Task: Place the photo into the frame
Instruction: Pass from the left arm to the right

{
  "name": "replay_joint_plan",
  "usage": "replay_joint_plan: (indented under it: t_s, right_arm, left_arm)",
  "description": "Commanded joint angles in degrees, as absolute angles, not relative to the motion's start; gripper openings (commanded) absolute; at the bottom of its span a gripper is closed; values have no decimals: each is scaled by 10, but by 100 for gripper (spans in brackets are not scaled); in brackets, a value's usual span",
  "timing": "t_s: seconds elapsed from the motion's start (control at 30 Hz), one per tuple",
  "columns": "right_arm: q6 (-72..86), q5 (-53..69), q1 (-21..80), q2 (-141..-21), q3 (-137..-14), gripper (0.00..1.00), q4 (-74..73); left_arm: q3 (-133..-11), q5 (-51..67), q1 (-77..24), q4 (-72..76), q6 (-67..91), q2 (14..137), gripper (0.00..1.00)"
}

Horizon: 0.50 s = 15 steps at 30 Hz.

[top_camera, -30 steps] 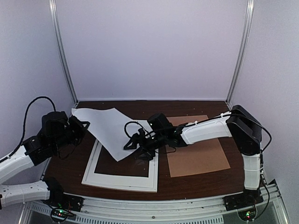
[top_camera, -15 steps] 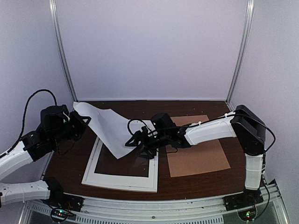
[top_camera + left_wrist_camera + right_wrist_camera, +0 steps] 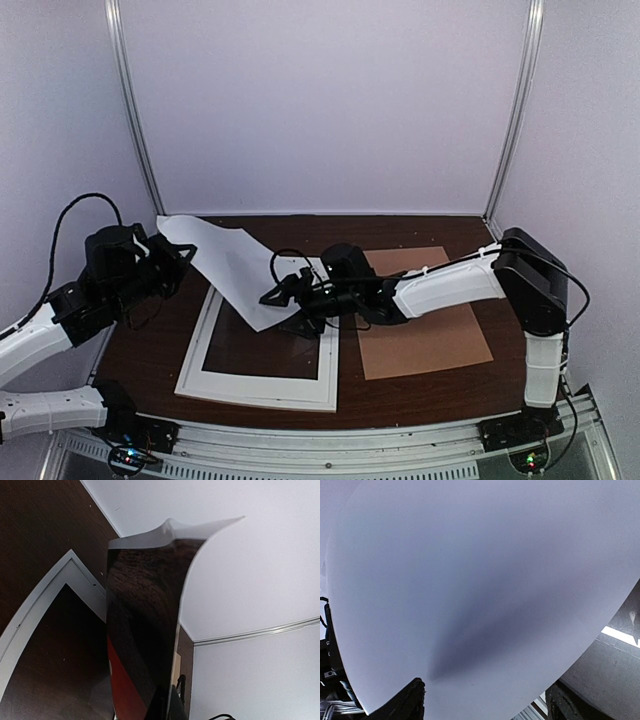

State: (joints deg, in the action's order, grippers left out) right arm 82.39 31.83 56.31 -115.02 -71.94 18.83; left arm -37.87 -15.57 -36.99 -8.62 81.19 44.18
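The photo (image 3: 235, 270) is held up at a slant over the table, its white back facing up. Its dark glossy face with a red patch shows in the left wrist view (image 3: 140, 620). My left gripper (image 3: 172, 258) is shut on its far left edge, and the jaws pinch the sheet at the bottom of the left wrist view (image 3: 167, 710). My right gripper (image 3: 272, 296) is open at the photo's low near corner. In the right wrist view the white back (image 3: 480, 580) fills the frame in front of the spread right gripper (image 3: 485, 685). The white frame (image 3: 258, 394) lies flat below.
A brown backing board (image 3: 420, 320) lies flat on the dark table to the right of the frame. The frame's corner shows in the left wrist view (image 3: 35, 622), with a thin outer edge and a wider white band inside. White booth walls stand close behind and beside.
My right gripper has moved left and up to the photo's low corner. My left gripper has lifted the photo's far edge slightly.
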Motion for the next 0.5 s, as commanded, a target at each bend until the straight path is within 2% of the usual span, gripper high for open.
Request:
replay_joint_plan:
  t_s: [0.0,0.47]
  right_arm:
    - [858,289,570,-1152,-704,82,235]
    - [920,251,577,-1160,-675,80,318]
  left_arm:
    - [-364,-152,-367,-42,832,436,0]
    - [-342,-141,-367,18,868,437,0]
